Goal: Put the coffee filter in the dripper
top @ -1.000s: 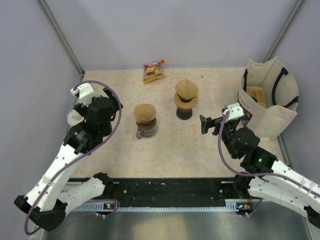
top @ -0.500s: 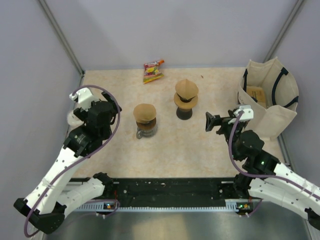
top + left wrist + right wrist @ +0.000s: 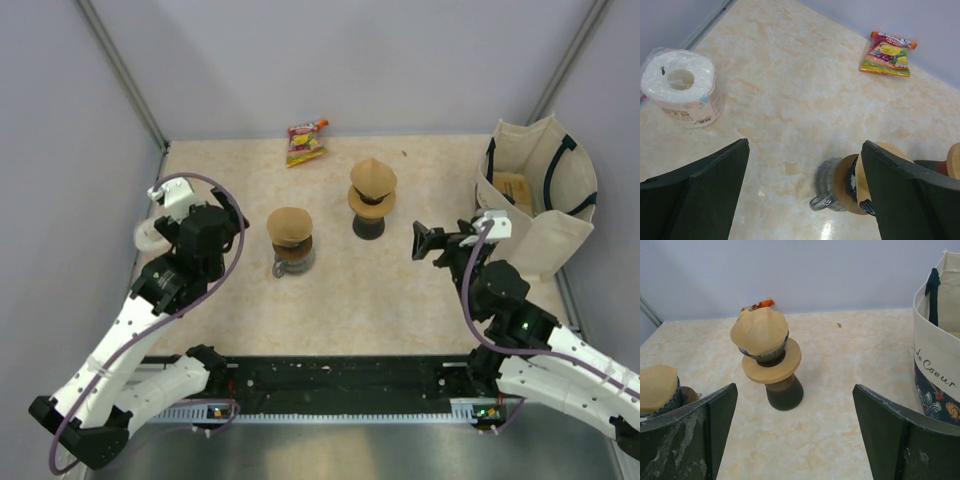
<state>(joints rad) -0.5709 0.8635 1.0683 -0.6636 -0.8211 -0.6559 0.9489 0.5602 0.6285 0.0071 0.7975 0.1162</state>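
Two drippers stand mid-table, each with a brown paper coffee filter on it. The far dripper (image 3: 368, 205) (image 3: 772, 365) has a wooden collar on a dark stand, and its filter (image 3: 372, 178) (image 3: 760, 330) bulges up out of the cone. The near one (image 3: 291, 252) (image 3: 840, 184) sits on a glass base with its filter (image 3: 290, 226) (image 3: 890, 150) in the cone. My left gripper (image 3: 226, 214) (image 3: 805, 150) is open, left of the glass dripper and apart from it. Off to the right of both drippers, my right gripper (image 3: 426, 243) (image 3: 794, 390) is open and holds nothing.
A snack packet (image 3: 306, 142) (image 3: 888, 53) lies at the back. A cloth tote bag (image 3: 540, 190) (image 3: 940, 355) stands at the right edge. A wrapped toilet paper roll (image 3: 150, 236) (image 3: 682, 87) sits by the left wall, next to my left arm.
My left arm has drawn slightly back toward the near side and its jaws have stayed open. My right gripper has shifted right, away from the drippers. Both drippers stay put.
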